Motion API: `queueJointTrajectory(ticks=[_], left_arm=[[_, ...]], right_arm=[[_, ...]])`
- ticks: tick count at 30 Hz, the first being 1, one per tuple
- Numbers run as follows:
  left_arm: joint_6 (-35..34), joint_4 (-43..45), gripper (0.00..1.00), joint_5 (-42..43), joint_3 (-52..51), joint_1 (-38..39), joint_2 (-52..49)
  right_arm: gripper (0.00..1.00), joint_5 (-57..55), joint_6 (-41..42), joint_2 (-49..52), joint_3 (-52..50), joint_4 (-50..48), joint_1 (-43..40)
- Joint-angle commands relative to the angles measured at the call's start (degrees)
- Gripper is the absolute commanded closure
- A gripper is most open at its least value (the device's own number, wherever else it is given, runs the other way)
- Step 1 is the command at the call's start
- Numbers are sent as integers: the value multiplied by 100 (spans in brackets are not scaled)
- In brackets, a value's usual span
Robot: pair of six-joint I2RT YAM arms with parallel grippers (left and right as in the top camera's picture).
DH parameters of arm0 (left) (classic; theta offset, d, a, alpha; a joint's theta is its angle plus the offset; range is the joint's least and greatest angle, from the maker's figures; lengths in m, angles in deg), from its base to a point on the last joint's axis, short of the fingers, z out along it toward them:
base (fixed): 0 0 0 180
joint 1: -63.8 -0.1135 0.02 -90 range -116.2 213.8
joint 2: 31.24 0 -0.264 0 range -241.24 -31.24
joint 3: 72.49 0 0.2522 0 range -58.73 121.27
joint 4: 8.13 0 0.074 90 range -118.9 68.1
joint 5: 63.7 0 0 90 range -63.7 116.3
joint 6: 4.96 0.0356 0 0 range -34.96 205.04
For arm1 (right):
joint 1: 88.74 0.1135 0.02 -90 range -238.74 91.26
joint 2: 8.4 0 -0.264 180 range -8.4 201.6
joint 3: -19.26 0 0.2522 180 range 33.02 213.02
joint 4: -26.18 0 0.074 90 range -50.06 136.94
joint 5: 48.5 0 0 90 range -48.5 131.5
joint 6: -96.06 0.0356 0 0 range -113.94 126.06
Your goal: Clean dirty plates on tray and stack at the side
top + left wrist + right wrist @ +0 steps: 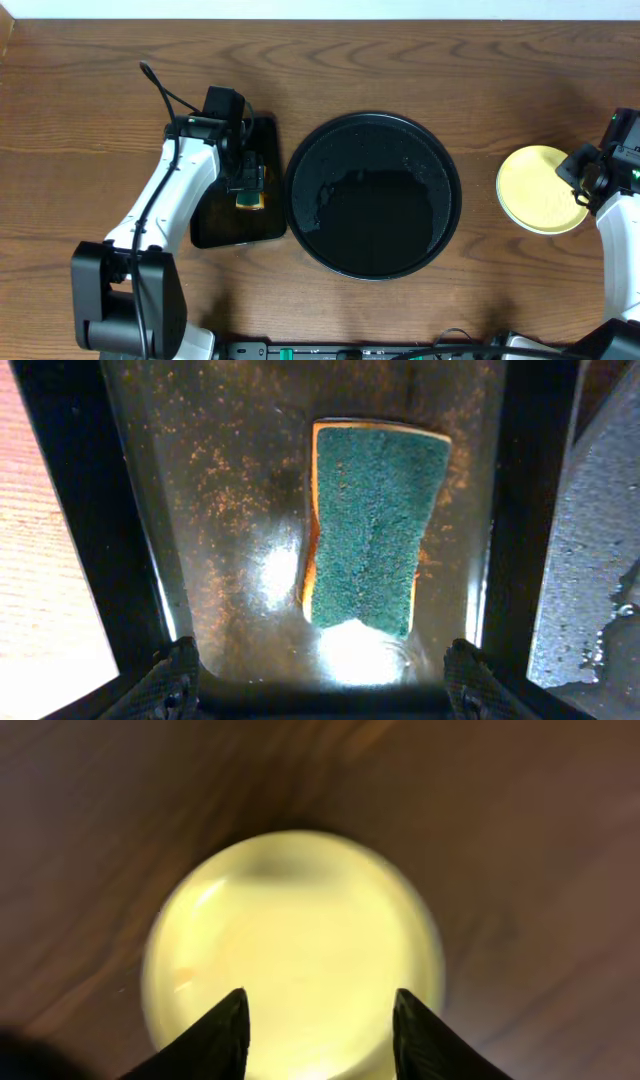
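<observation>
The large round black tray [372, 194] sits mid-table with no plates on it, only wet patches. A pale yellow plate [538, 190] lies stacked on the mint-white plates to its right. It fills the middle of the right wrist view [290, 920], blurred. My right gripper [588, 178] is open and empty, just above the plate's right side, with its fingers [318, 1012] apart over the plate. The two mint-white plates are under the yellow one, with a rim showing. My left gripper [247, 176] is open [322, 672] above a green-topped yellow sponge [372, 525].
The sponge [250, 200] lies in a small black rectangular tray [225, 228] left of the round tray. Its floor [230, 510] is wet and speckled with brown crumbs. The round tray's grey wet surface [595, 560] shows at the right of the left wrist view.
</observation>
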Motion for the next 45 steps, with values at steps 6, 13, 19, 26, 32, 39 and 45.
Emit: queueJointTrajectory(ticks=[6,13,19,26,32,39,45], left_arm=[[-439,-101,11,136,157,-404,758],[-433,-905,11,883,155,-1016,802],[-433,-1145,11,879,-116,-1043,1110],[-428,-557,11,876,-1117,-1038,2446],[-83,-127,11,879,-1954,-1038,4127],[4,48,11,876,-2223,-1038,5578],[4,81,11,879,-2223,-1038,5807]], right_arm=[[50,2009,-645,-4,-2,479,372],[41,1384,-798,-4,-2,1440,916],[32,793,-785,-164,-9,1923,1349],[24,529,-787,-1069,-315,1510,2100],[1,501,-605,-2347,-1147,957,2588],[1,444,-479,-3602,-1895,968,2623],[1,442,-481,-3797,-1985,1130,2623]])
